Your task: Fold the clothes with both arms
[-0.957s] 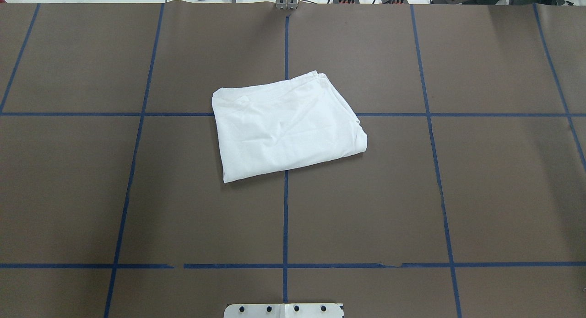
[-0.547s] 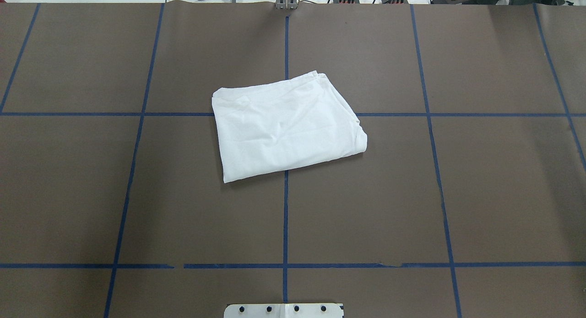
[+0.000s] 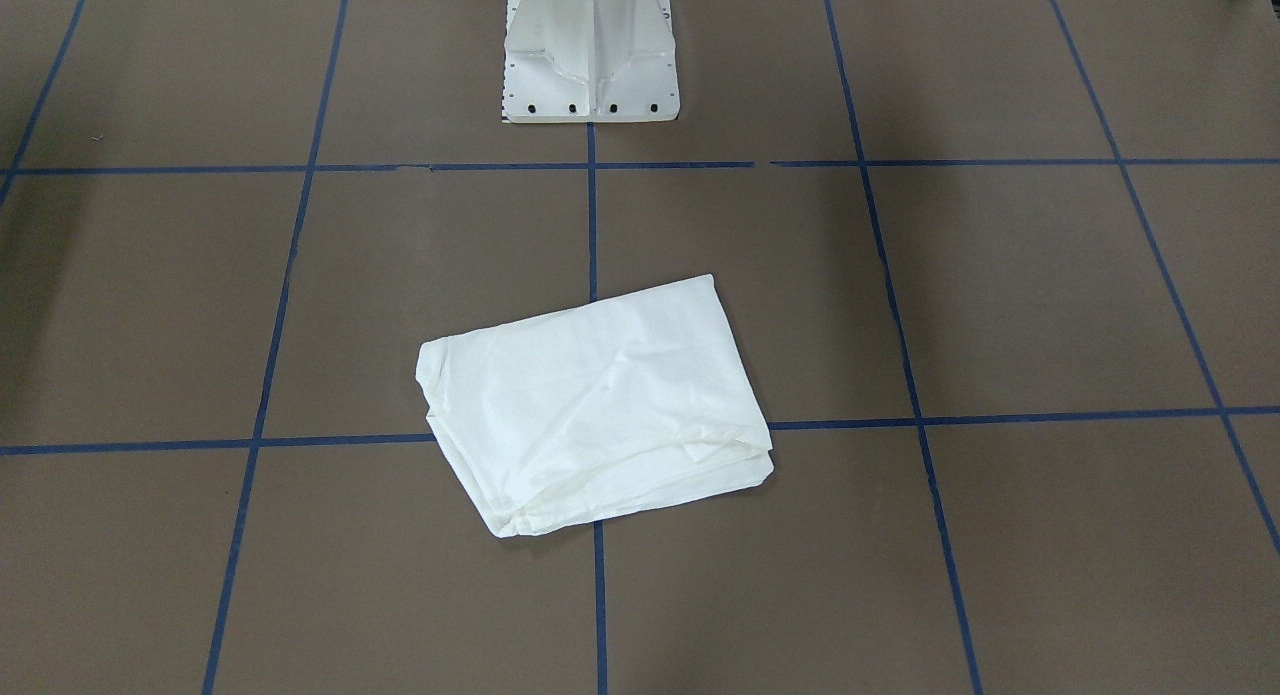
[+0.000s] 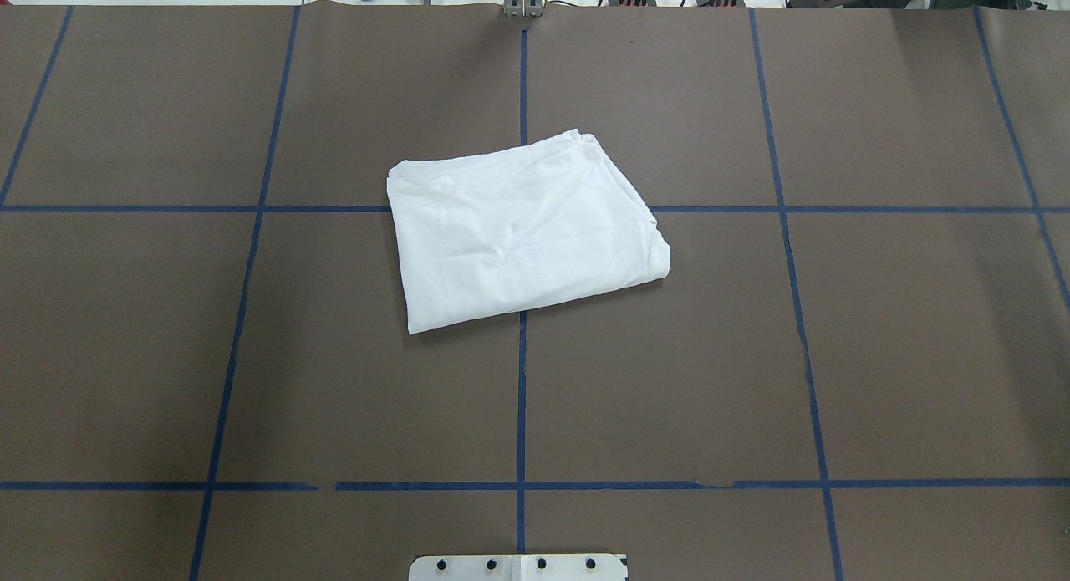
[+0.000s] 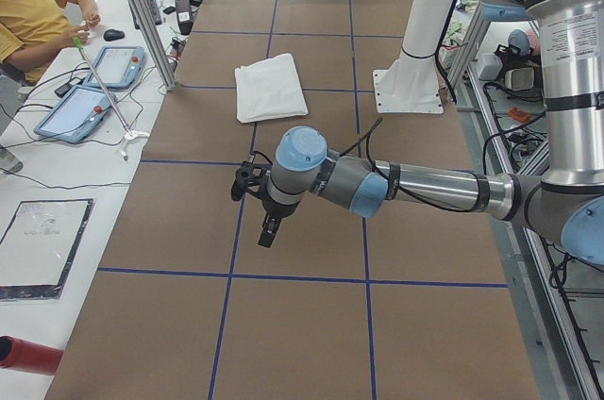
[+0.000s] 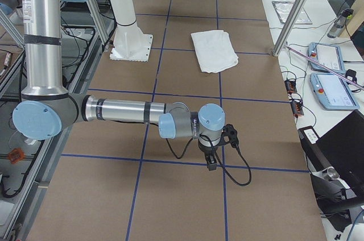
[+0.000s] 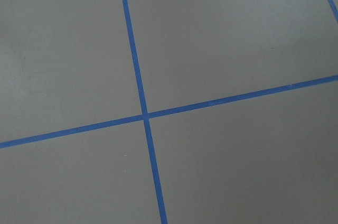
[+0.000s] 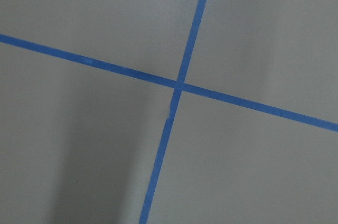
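Gripper of the left arm (image 5: 268, 233) pointing down, low over the brown table (image 4: 878, 355) near a crossing of blue tape lines (image 7: 145, 117); not possible to tell if fingers apart or together. Gripper of the right arm (image 6: 211, 162) likewise low over the table's other end, state also impossible to tell. Folded white T-shirt (image 4: 522, 238) lying flat mid-table across a tape crossing, well apart from both grippers, in front of the white pedestal base (image 3: 590, 60).

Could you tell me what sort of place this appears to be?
Probably a robotics lab: a table gridded with blue tape, the left arm and right arm, and teach pendants on a side bench.
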Controlling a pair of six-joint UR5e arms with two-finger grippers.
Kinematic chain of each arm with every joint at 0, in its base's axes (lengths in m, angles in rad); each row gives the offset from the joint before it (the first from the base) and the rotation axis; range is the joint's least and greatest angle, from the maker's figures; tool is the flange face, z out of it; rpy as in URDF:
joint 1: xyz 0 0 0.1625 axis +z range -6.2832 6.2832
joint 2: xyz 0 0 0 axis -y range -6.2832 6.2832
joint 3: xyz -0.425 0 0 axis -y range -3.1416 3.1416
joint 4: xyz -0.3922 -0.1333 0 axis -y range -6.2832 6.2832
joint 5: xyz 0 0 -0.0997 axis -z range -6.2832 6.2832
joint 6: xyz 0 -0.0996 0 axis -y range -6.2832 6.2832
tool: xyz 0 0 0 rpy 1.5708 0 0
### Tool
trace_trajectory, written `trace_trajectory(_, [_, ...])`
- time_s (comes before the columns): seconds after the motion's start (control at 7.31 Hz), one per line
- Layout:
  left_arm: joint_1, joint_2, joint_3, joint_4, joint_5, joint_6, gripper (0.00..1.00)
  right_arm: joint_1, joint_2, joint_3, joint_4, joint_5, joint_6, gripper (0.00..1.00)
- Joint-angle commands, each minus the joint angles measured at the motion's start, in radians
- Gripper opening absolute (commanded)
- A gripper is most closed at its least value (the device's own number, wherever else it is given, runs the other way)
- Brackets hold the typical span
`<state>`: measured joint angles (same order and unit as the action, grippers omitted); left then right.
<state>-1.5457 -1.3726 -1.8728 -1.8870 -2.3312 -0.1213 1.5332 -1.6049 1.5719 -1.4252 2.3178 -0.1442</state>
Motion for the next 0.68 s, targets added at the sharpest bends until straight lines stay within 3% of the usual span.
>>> trace_trajectory(0.0, [0.001, -0.035, 0.029, -0.003, 0.033, 0.002, 1.0, -0.001, -0.015, -0.003, 0.002, -0.006, 0.002, 1.0])
trace_trajectory(0.41, [-0.001, -0.092, 0.049, 0.0, 0.061, -0.003, 1.0, -0.001, -0.038, 0.061, -0.004, 0.002, 0.008, 1.0])
trace_trajectory(0.55, [-0.004, -0.095, 0.037, -0.001, 0.061, 0.0, 1.0, 0.004, -0.026, 0.088, -0.062, 0.011, 0.021, 1.0])
